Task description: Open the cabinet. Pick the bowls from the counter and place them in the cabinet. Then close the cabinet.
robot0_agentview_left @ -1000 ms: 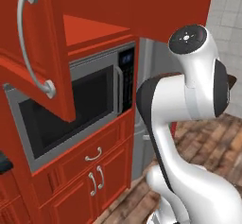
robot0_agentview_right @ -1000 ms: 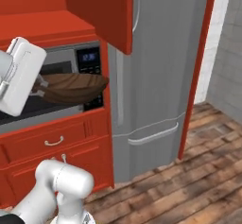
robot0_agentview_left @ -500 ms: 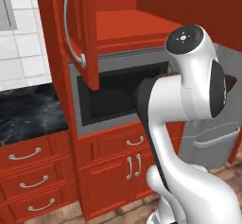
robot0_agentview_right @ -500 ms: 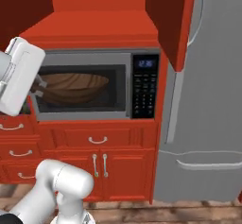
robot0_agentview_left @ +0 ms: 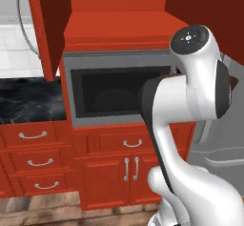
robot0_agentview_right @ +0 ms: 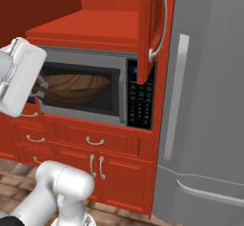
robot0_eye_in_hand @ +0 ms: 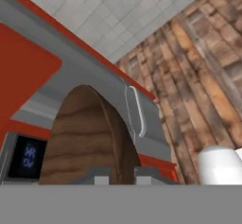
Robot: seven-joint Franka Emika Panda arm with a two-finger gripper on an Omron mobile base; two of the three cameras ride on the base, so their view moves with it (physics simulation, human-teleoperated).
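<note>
Gripping with the tool (robot0_eye_in_hand: 124, 175), fingers pinched down on the rim of the dark brown bowl (robot0_agentview_right: 72, 88), no gap to spare on either side of the wood in the hand view. Carrying that bowl at the height of the microwave (robot0_agentview_left: 119, 94), right in front of its dark window, off the bench (robot0_agentview_left: 27, 101) and well to the right of that black marble. Looking up now for the target: the cabinet (robot0_agentview_right: 95, 27), both red doors swung wide, left door (robot0_agentview_left: 47, 25) hanging out over the bench end, right door (robot0_agentview_right: 148, 29) with its curved silver handle (robot0_agentview_right: 162, 20) edging toward the fridge (robot0_agentview_right: 205, 101). And here, the relation that matters: cabinet floor above the bowl and further back, directly over the microwave housing, so up first and then forward, by my reckoning, not straight ahead. Reading the bowl as wide side to side in the right base view, broad face toward the opening, sitting between the two doors with room on both flanks. Worth watching the front lip of that cabinet floor on the way up, likely the one edge to catch the bowl's underside. Judging the job mid-way at best: cabinet open, one bowl in the air, nothing shelved that shows from here.
</note>
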